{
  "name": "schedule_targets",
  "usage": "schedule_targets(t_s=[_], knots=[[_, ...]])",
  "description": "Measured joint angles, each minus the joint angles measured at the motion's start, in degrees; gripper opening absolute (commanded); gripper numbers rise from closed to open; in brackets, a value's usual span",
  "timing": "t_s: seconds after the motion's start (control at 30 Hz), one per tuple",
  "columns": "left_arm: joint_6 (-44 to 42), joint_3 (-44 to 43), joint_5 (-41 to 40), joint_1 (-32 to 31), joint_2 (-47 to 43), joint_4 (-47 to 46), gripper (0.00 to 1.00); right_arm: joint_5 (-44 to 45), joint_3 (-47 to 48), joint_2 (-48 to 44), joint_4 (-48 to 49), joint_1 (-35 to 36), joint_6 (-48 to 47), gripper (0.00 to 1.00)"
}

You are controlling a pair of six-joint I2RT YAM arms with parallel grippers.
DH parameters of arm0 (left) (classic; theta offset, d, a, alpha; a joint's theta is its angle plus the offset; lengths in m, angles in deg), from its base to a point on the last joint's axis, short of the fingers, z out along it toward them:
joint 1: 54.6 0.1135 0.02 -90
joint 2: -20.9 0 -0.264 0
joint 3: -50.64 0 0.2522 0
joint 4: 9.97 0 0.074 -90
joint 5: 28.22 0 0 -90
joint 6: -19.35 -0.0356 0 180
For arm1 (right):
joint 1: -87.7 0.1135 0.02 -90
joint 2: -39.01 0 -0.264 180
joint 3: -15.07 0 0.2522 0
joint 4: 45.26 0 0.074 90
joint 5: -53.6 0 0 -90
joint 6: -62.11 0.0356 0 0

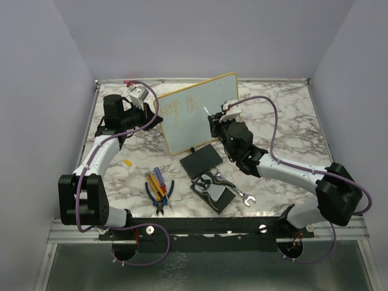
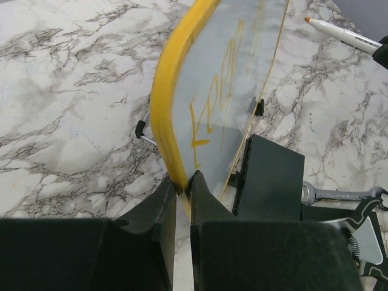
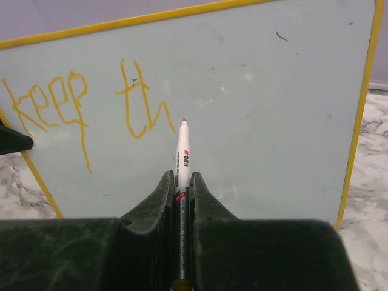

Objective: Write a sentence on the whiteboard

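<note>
The left pincer (image 2: 183, 182) clamps the left frame edge of the whiteboard (image 3: 273, 121), arm bent beside it; the right pincer (image 3: 182, 182) grips a marker (image 3: 181, 151) aimed at the whiteboard face.

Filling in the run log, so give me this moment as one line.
left claw: shut on whiteboard frame | right claw: shut on marker, tip by board | sentence: "keep th" written, unfinished

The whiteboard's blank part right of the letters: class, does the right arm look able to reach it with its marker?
Probably yes. The right gripper holds the marker aimed at the whiteboard, tip beside the unfinished sentence, nothing between. The left gripper clamps the board's left edge, away from it.
</note>
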Motion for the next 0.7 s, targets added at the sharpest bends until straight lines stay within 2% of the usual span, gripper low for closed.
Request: schedule_targets(t_s=[0.7], knots=[[0.0,0.0,0.0,0.0,0.0,0.0,0.00,-2.9,4.4,5.8,1.0,-1.8,-2.6,0.01]])
